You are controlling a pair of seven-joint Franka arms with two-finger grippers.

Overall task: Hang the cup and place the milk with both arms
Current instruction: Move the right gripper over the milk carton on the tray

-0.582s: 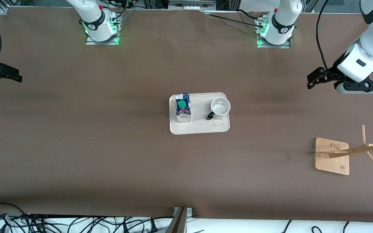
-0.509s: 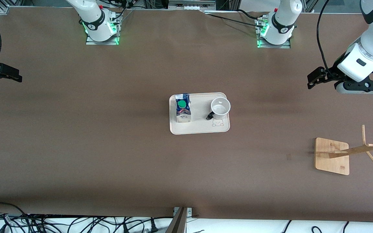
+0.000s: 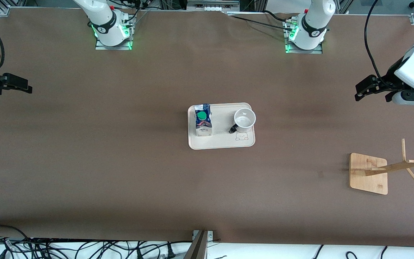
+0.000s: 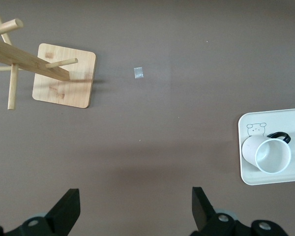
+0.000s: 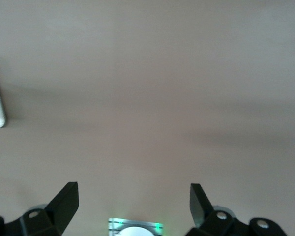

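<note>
Since the earlier frames the left gripper [image 3: 364, 89] has drawn away toward the left arm's end of the table, while the right gripper [image 3: 20, 86] has edged inward from the right arm's end; tray, milk, cup and rack lie as they did.

Front view: the cream tray [image 3: 221, 144] sits mid-table. On it the milk [image 3: 203, 120] stands upright at the side toward the right arm's end, green cap up; the cup [image 3: 244, 120] stands upright at the side toward the left arm's end, mouth up, black handle turned toward the milk. The wooden cup rack [image 3: 368, 173] is well apart, toward the left arm's end and nearer the camera than the tray. Both grippers hang over bare table, holding nothing.

Left wrist view: the left gripper's fingers [image 4: 66, 209] are spread wide and empty; the rack [image 4: 64, 76], cup [image 4: 268, 153] and tray [image 4: 248, 169] show below.

Right wrist view: the right gripper [image 5: 132, 201] has its fingers [image 5: 64, 201] spread wide and empty over brown table.
</note>
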